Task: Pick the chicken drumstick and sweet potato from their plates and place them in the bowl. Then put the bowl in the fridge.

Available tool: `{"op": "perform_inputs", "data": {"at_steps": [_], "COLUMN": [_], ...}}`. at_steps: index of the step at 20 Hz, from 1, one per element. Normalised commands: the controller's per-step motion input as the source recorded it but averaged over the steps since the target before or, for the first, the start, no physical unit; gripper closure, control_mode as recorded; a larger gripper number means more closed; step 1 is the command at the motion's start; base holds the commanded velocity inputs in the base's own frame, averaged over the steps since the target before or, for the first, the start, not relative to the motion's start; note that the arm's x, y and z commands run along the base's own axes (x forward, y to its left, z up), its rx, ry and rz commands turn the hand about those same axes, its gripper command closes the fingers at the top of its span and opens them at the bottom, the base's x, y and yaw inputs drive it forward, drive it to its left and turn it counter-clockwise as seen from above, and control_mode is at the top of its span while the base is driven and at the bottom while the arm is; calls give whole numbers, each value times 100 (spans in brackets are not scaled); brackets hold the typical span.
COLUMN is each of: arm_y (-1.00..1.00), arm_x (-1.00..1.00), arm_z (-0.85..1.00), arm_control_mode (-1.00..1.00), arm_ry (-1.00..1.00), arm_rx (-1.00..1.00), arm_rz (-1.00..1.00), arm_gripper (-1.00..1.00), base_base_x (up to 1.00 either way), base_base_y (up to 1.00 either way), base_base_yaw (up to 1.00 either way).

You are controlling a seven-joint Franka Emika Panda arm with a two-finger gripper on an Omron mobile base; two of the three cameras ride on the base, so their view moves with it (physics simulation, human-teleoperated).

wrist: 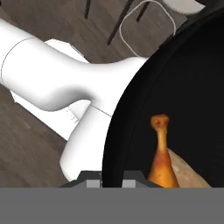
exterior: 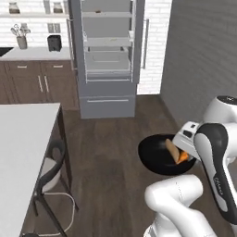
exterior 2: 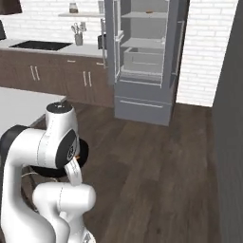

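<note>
Dark wood flooring lies between the robot and the tall grey fridge (exterior: 107, 55), open straight ahead, well apart. The gripper (wrist: 112, 183) is clamped on the rim of the glossy black round bowl (exterior: 155, 155), which carries the orange-brown chicken drumstick (wrist: 162, 162) and tan sweet potato (exterior: 172, 150).

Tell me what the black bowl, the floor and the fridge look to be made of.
The bowl: glossy black, likely glazed ceramic or plastic; its rim shows a faint sheen in the hand view. The floor: dark brown wood planks, matte, with visible board lines. The fridge: flat grey, probably painted or brushed metal, with paler grey shelves inside; the render leaves it open.
</note>
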Motion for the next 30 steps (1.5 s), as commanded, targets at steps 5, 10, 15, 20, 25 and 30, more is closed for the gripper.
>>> {"op": "perform_inputs", "data": {"at_steps": [5, 10, 15, 20, 25, 30], "arm_y": [0, 0, 0, 0, 0, 0], "arm_x": [0, 0, 0, 0, 0, 0], "arm_z": [0, 0, 0, 0, 0, 0], "arm_control_mode": [100, 100, 100, 100, 100, 100], "arm_ry": [0, 0, 0, 0, 0, 0], "arm_rx": [0, 0, 0, 0, 0, 0], "arm_rz": [0, 0, 0, 0, 0, 0], "arm_gripper": [100, 100, 100, 100, 100, 100], "base_base_x": [100, 100, 100, 100, 100, 100], "base_base_y": [0, 9, 40, 53, 61, 39], "base_base_yaw": [-40, -17, -3, -5, -8, -10]}}
